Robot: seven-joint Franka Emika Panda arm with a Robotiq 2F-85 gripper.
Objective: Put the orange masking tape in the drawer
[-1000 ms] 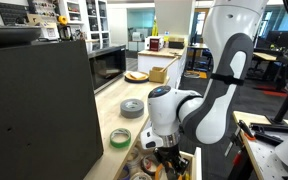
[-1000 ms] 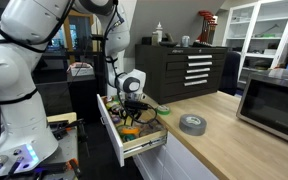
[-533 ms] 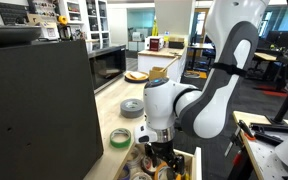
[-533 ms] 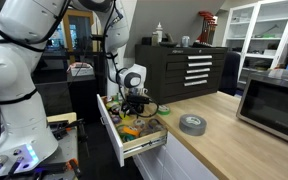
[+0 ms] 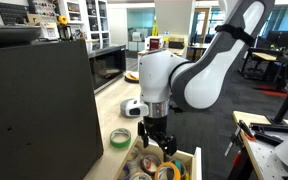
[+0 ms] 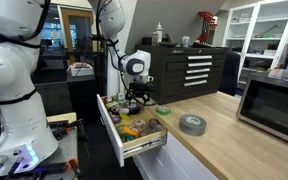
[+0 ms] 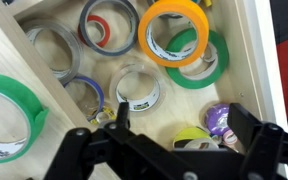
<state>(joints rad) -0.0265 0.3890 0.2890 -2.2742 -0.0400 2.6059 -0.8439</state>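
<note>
Currently the gripper hangs above the open drawer, fingers spread wide with nothing between them. The orange masking tape lies flat inside the drawer at the far end in the wrist view, overlapping a green tape roll beneath it.

Surrounding items in the drawer:
- a red-lined roll
- a clear roll
- a white roll
- a purple roll, partly behind a finger
- a yellow-green roll, mostly hidden by the gripper body

Nothing lies between the fingers and the drawer contents.

On the wooden countertop, a second green roll sits just beside the drawer edge. A larger grey roll lies farther along, partly masked by the arm in an exterior view. A microwave stands at the counter's far end.

The room is a workshop, with a black drawer cabinet and a black panel bordering the counter.

In both exterior views the drawer contents are small but can be told apart.
</note>
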